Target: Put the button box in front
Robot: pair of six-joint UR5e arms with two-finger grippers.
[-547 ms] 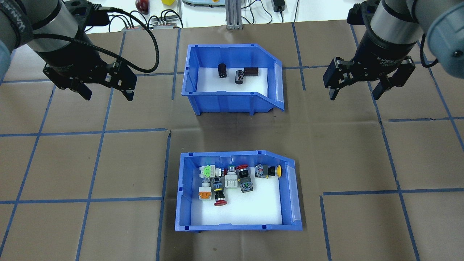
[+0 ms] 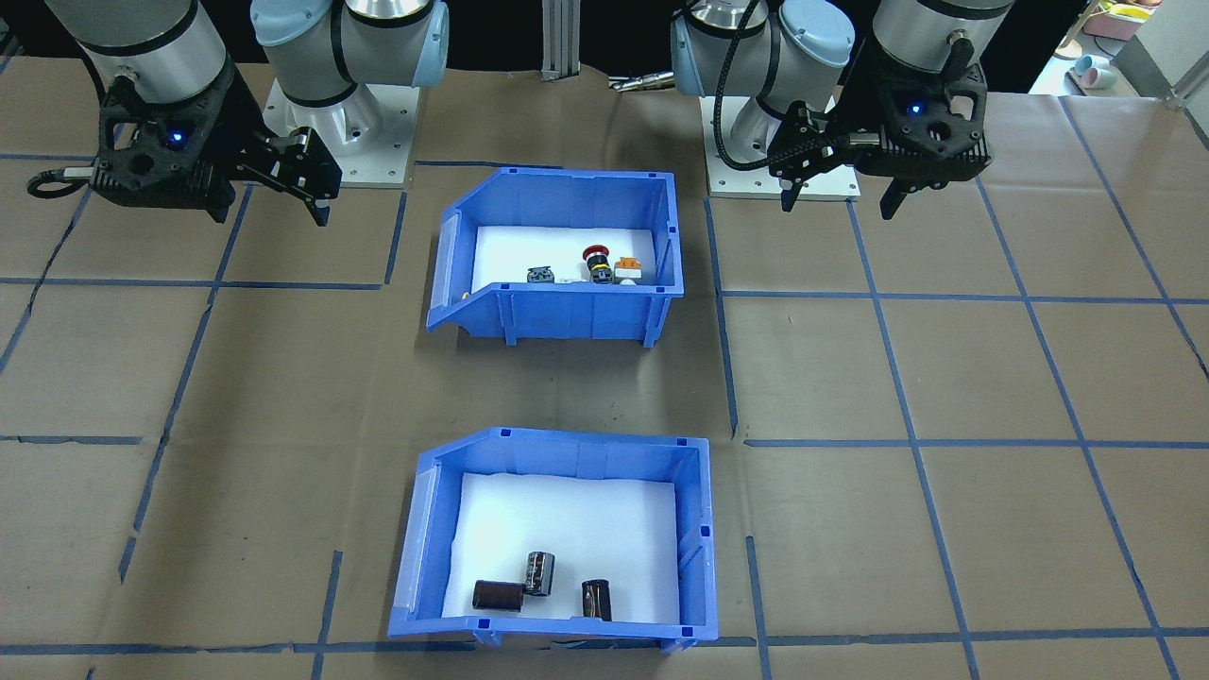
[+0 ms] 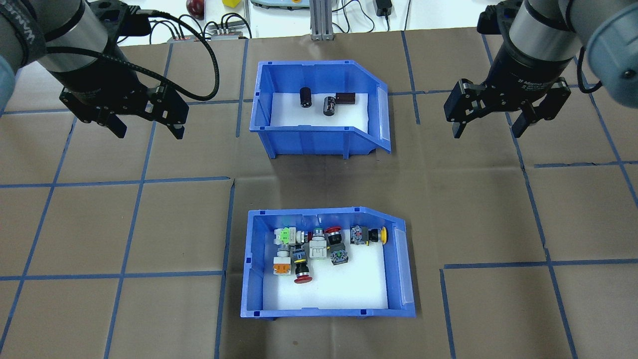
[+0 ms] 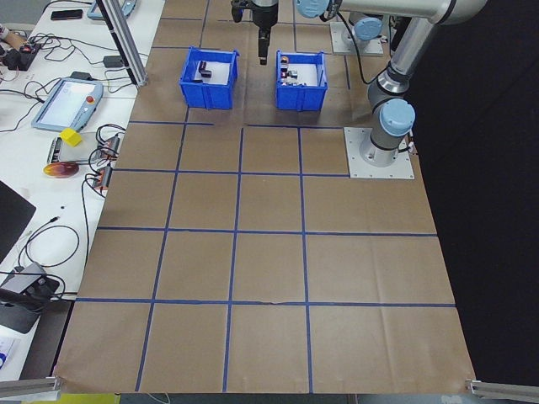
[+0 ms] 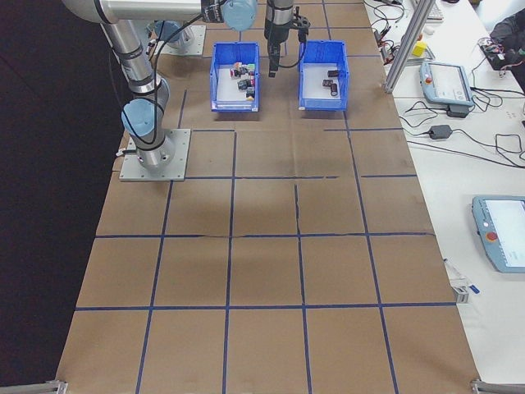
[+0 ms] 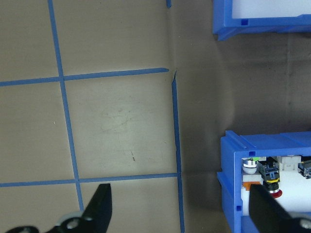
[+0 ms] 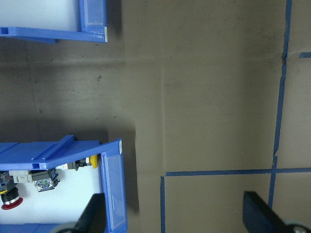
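A: Where did the button box (image 3: pixel 326 264) sit?
B: On the brown paper-covered surface (image 3: pixel 149 224), in the row nearer the robot's base. Its low open side faced the robot's right. Inside, on the white foam liner (image 3: pixel 344 284), lay the push-button switches (image 3: pixel 319 244): red mushroom, orange, green and yellow ones, clustered toward the far wall.

A: And the other bin?
B: The second blue bin (image 3: pixel 319 112) stood farther from the robot, directly beyond the button box and well apart from it. It held three dark cylinders (image 3: pixel 326 101).

A: Left pincer (image 3: pixel 147 129)?
B: Fingers spread apart, nothing between them. It hung above the surface, off to the left of the two bins and touching neither bin. In the left wrist view a corner of the button box (image 6: pixel 267 179) showed at lower right.

A: Right pincer (image 3: pixel 491 129)?
B: Also spread apart and holding nothing, above the surface to the right of the two bins. Its wrist view caught the button box's open end (image 7: pixel 112 189) with the yellow button.
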